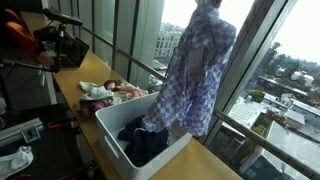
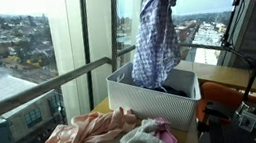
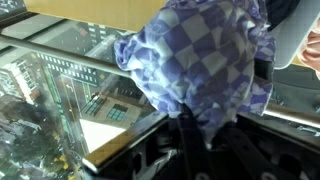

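Checked blue-and-white cotton shirt (image 1: pixel 190 70) hangs full length from the gripper (image 3: pixel 197 128), jaws clamped on its bunched top so the hem dangles into the white plastic laundry basket (image 1: pixel 112 148) over dark clothes (image 1: pixel 140 145); pink and white garments (image 2: pixel 87 138) lie heaped beside it.

Lifted high, a blue-and-white checked shirt (image 1: pixel 195 75) hangs full length, bunched at the top and falling in loose folds. In an exterior view the shirt (image 2: pixel 156 37) drops its hem inside a white basket (image 2: pixel 152 98), toward its 12 o'clock wall. In the wrist view, crumpled checked cloth fills 12 to 3 o'clock.
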Action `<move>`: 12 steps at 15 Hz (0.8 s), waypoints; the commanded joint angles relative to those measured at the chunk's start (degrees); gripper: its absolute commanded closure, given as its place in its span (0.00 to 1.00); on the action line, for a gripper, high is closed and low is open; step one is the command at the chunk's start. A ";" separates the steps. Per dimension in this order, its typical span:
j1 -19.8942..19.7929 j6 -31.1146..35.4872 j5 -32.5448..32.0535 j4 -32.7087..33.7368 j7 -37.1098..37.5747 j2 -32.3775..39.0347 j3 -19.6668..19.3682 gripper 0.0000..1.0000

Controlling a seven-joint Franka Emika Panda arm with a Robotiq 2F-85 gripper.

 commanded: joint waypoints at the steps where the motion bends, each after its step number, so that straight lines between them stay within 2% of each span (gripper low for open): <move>1: -0.68 4.72 1.01 -4.35 -0.83 3.60 0.23 0.98; 6: -0.86 9.24 1.90 -9.44 -1.15 9.05 1.20 0.98; 12: -0.89 11.71 2.26 -11.88 -1.06 13.81 2.86 0.98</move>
